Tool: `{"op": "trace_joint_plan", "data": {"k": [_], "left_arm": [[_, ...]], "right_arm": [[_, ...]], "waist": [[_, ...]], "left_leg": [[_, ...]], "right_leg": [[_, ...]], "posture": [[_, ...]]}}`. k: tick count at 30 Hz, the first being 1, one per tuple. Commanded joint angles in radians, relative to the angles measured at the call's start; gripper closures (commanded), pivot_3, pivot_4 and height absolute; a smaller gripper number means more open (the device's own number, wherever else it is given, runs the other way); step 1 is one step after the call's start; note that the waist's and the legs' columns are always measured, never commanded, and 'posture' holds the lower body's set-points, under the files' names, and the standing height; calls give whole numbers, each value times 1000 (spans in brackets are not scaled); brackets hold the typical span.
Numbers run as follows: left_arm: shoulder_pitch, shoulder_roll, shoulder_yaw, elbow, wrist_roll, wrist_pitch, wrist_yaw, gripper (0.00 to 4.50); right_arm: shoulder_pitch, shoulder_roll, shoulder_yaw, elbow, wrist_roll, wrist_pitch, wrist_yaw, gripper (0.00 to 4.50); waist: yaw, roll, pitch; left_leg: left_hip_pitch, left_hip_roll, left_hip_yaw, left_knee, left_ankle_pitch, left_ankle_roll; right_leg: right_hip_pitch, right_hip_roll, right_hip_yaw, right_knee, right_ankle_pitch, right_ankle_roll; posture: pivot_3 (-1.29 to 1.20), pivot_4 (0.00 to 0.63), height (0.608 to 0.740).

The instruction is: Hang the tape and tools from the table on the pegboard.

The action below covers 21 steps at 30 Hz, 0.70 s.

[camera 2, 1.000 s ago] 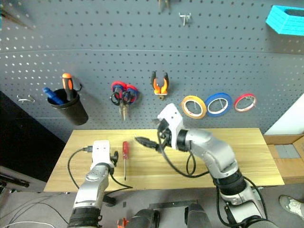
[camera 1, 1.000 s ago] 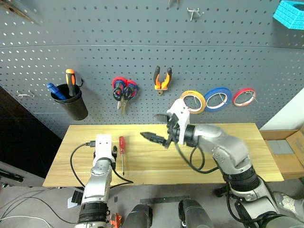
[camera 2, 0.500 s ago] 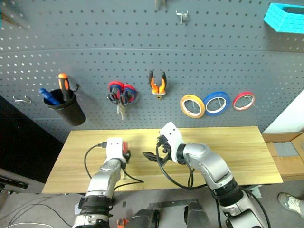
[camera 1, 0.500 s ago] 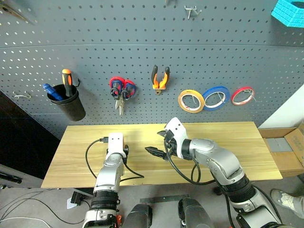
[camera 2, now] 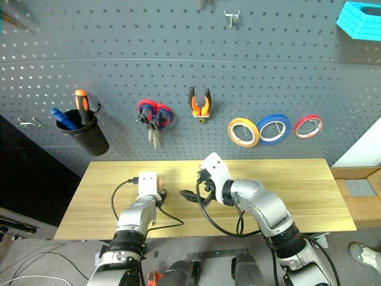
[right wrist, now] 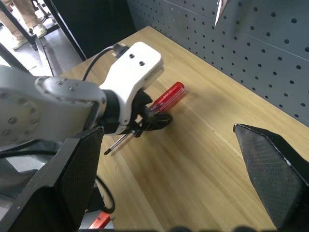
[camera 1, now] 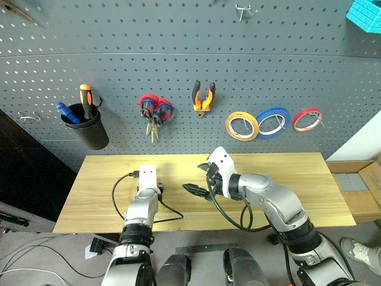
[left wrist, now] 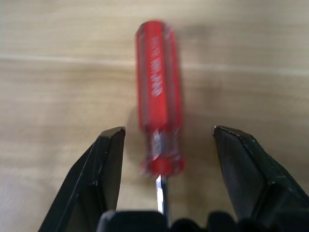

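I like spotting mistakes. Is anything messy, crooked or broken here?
Nothing looks broken or spilled. The only thing not put away is the red screwdriver, lying flat on the table between the left gripper's open fingers. The other tools and tapes hang tidily on the pegboard.

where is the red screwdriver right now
The red screwdriver lies flat on the table, on its left part, between the open fingers of the left gripper.
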Motion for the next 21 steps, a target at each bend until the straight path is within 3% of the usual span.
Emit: {"op": "trace_joint_plan", "data": {"k": [1,7,12,15,18,21], "left_arm": [[-2,-3,38,54,-24,44,28,1774],[15,1,70,19,-47,55,54,3702],[60,11,45,-105,-35,-18,37,3748],[146,57,-28,-346,20,-213,-14,3748],[217,77,-4,-592,27,-378,-6,3748],[254,118,-2,-771,45,-427,-26,3748]], "right_arm": [[-20,-3,-22,-33,0,2,6,0],[-40,-30,5,-28,0,32,47,0],[-51,-43,26,10,-23,-3,84,0],[-73,-45,10,-43,40,-49,197,0],[-125,-13,-49,-98,155,-69,296,0],[-187,20,-104,-128,254,-81,358,0]], "waist": [[0,0,0],[-4,0,1],[-5,0,2],[-4,-3,3],[5,-3,4],[6,-3,3]], "left_leg": [[0,0,0,0,0,0],[7,0,0,-1,0,0],[7,0,0,-2,0,0],[5,0,0,-2,0,-1],[2,0,-1,-1,-1,-1],[-1,1,-1,-1,-1,-2]], "right_leg": [[0,0,0,0,0,1],[5,0,1,0,-2,2],[5,0,1,0,-2,3],[4,0,1,0,-1,2],[1,0,1,-1,2,-3],[-1,0,1,-1,2,-3]], "posture": [[-91,235,740],[-77,226,740],[-54,205,740],[-40,183,740],[-22,156,740],[8,135,740]]}}
